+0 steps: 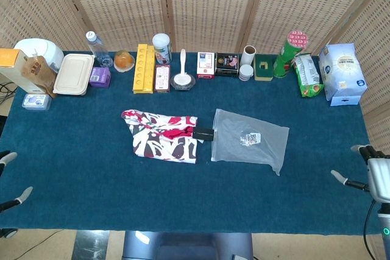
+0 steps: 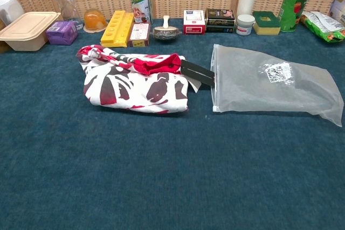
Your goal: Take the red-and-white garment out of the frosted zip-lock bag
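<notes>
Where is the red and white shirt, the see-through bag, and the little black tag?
red-and-white garment [image 2: 132, 82], chest view, middle of the folded cloth.
frosted zip-lock bag [image 2: 253, 87], chest view, flat middle.
black tag [image 2: 197, 72], chest view, its centre.

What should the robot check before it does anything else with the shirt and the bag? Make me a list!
1. Is the red-and-white garment out of the frosted bag? Ok: it lies on the blue table to the bag's left.
2. Is the bag empty? Ok, as far as shown: it lies flat, with only a printed label visible.
3. Is the black tag clear of the bag? Not ok: it reaches the bag's opening.
4. Is the left hand free? Ok: fingers apart at the table edge, holding nothing.
5. Is the right hand free? Ok: open, off to the side.
6. Are the back-row items disturbed? Cannot tell.
</notes>
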Robot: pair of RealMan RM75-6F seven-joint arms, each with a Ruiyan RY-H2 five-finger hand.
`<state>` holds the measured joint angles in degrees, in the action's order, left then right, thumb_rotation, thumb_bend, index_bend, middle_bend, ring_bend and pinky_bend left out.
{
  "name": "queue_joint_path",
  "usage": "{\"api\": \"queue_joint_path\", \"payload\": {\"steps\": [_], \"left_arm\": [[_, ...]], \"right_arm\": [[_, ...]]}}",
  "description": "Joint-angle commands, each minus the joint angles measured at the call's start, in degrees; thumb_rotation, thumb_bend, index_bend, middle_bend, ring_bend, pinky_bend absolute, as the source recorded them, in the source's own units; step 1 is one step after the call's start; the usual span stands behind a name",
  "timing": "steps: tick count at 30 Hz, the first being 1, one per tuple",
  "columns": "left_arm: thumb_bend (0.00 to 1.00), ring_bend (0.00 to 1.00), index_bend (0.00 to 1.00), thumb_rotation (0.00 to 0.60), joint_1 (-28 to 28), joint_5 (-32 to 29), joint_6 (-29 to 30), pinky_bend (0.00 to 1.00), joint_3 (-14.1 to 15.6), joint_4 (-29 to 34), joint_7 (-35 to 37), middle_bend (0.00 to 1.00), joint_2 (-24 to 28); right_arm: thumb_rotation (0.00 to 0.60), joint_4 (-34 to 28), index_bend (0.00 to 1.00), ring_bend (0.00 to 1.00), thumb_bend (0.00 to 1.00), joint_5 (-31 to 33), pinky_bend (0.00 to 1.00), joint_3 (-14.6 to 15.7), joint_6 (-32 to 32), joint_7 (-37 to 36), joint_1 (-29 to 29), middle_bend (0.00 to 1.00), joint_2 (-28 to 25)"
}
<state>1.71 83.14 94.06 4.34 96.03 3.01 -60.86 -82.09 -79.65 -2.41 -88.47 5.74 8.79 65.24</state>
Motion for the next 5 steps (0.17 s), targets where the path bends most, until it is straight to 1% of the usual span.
{"api": "queue_joint_path", "payload": {"steps": [1, 5], "left_arm": [[0.21, 0.0, 0.17, 0.6, -0.09, 0.25, 0.18, 0.16, -0.78, 0.7, -0.2, 0.14, 0.63], [0.21, 0.0, 0.17, 0.6, -0.05, 0.2, -0.42, 0.16, -1.49, 1.31, -0.36, 0.14, 1.11]], "right_arm": [[0.238, 0.36, 0.36, 0.53, 0.16, -0.87, 0.6, -0.37, -0.61, -0.91, -0.52, 0.42, 0.36], [0.237, 0.46, 0.37, 0.52, 0.16, -1.36, 0.6, -0.64, -0.54, -1.29, -0.77, 0.42, 0.54]]}}
